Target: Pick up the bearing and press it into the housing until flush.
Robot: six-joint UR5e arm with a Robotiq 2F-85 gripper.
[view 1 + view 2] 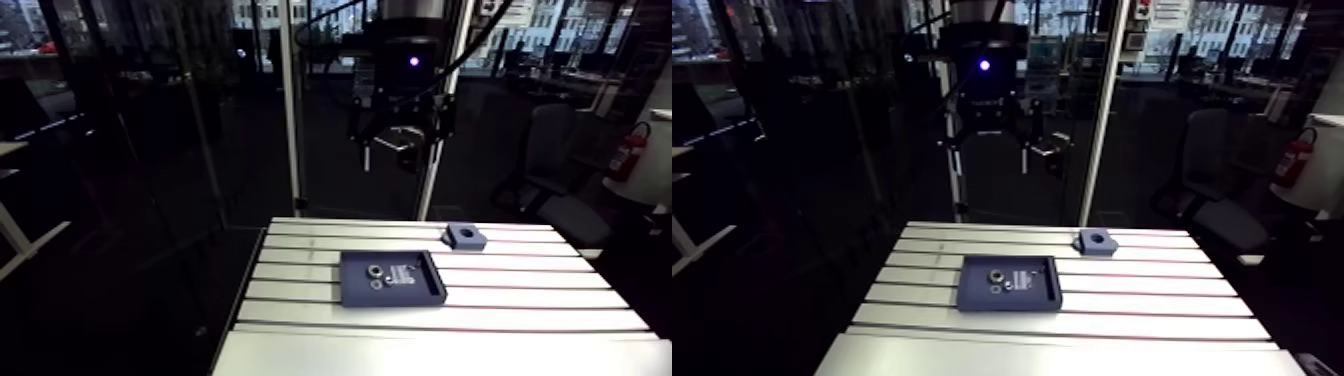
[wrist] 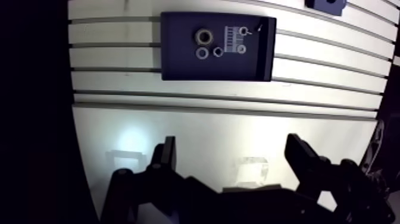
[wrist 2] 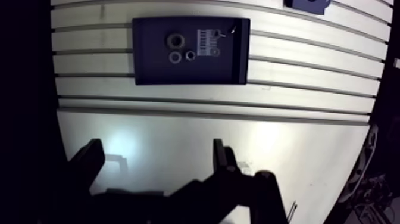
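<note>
Gripper (image 2: 232, 148) spread wide, empty, high above table (image 2: 333, 71).
Lookalike rings (image 2: 202, 53) crowd the bearing (image 2: 203, 37); easy to grab wrong.

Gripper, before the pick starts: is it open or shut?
Open. The gripper shows its fingers wide apart in the wrist view, nothing between them.

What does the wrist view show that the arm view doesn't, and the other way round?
Only the wrist view: the hand seen plainly, its two fingers apart with nothing between them. Only the arm view: the whole blue block with its round hole, and a glowing light on the wrist above the hand. Both: the slotted table, the dark tray on it and the small rings lying inside.
</note>
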